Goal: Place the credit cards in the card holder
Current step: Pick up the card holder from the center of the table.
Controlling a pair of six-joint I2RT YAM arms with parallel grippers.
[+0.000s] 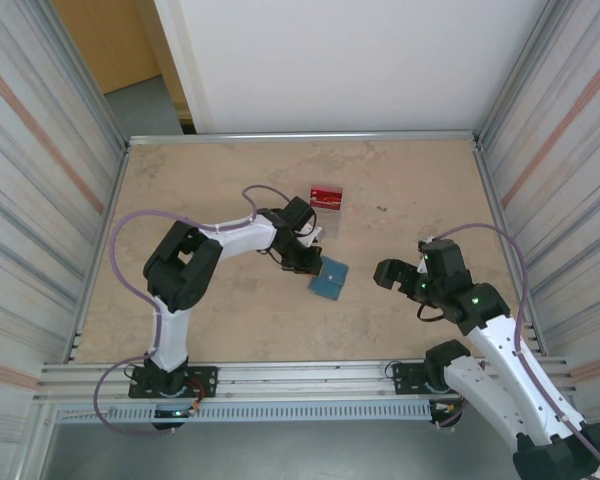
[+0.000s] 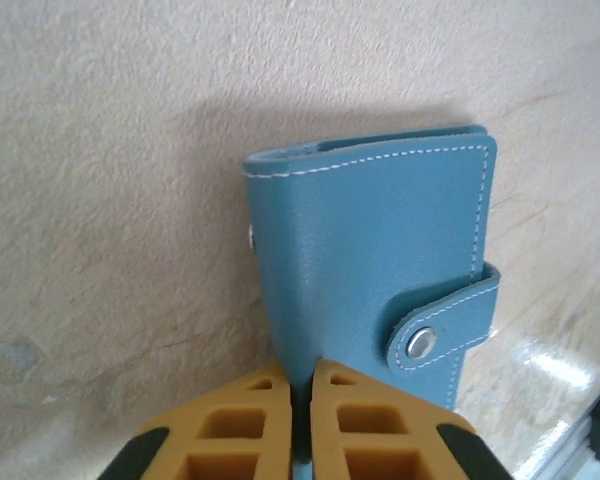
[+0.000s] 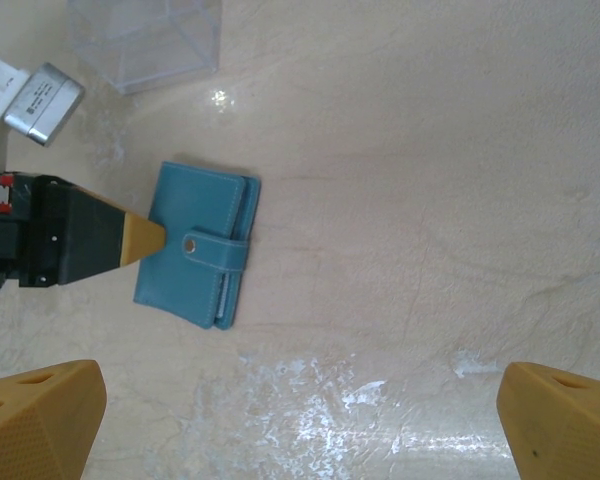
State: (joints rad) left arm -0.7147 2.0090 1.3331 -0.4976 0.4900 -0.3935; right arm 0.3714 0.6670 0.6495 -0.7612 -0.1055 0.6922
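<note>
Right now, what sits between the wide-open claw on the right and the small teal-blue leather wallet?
Nothing: only bare beige tabletop separates the open right gripper from the teal-blue snap-tab card holder, clearest in the top external view.

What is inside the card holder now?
The card holder is closed with its snap tab fastened, so the cover hides the pockets. No red sticks out at its edges. Whether anything lies inside cannot be seen. The left gripper pinches one edge.
</note>
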